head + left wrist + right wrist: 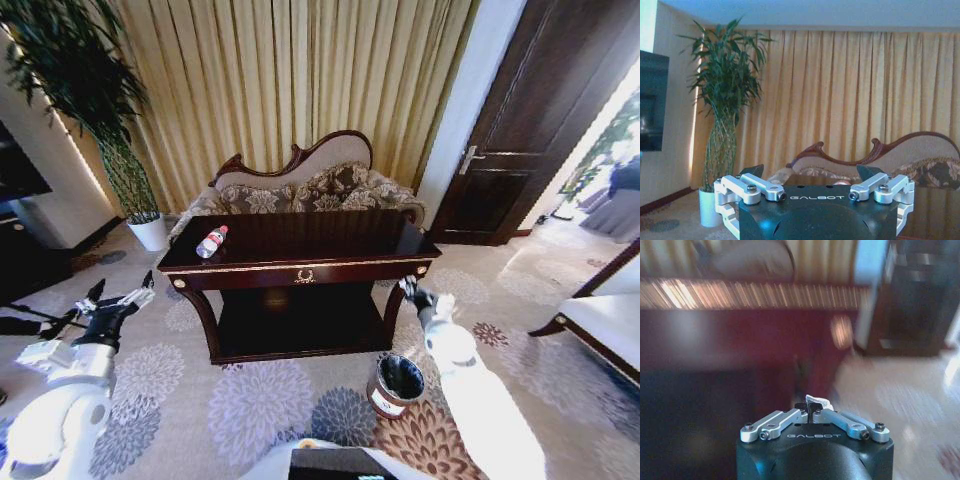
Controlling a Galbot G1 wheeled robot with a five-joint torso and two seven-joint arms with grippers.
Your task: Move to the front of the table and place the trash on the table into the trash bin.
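My right end effector (408, 287) is clenched on a white crumpled scrap (819, 402), hanging just off the table's (300, 268) front right corner, by the leg. The trash bin (396, 384) sits on the carpet below and a little nearer me than that end effector, close by. My left end effector (118, 298) is spread wide and grasping nothing, held out off the table's left end, well apart from it. The clear bottle (211, 241) with a red cap lies on the tabletop near the left edge, beyond my left end effector, far from the right one. Sofa (300, 185) behind the table.
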